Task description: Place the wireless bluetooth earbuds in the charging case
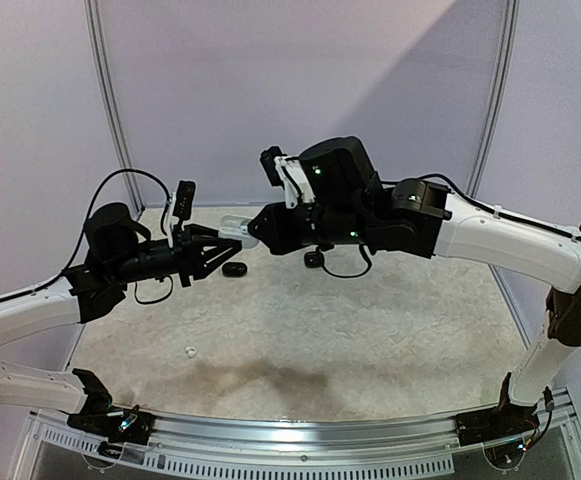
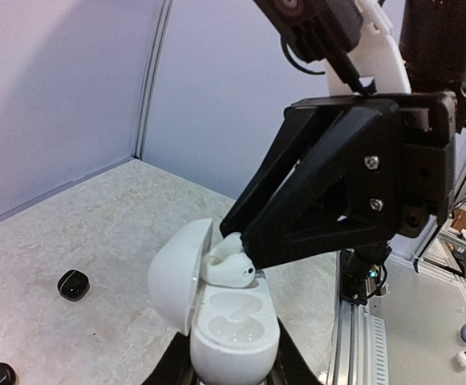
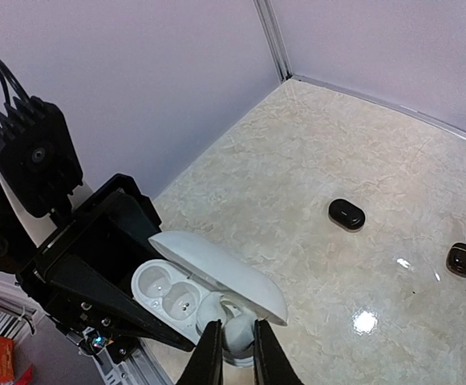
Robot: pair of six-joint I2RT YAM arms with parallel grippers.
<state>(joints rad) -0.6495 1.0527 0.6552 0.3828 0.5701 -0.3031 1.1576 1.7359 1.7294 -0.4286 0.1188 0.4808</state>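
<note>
Clamped the open white case (image 2: 234,341) in the left end effector (image 2: 233,375), clear of the surface (image 1: 370,340) at mid-frame in the top view. Pinched a glossy white earbud (image 2: 231,271) in the right end effector (image 3: 233,353), just over the case's two wells beside the upturned lid (image 2: 175,277); could not tell contact. Saw two black earbud cases lying well apart right of centre in the right wrist view, broad marbled surface around them up to the walls (image 1: 220,90) and near rail (image 1: 300,440).
</note>
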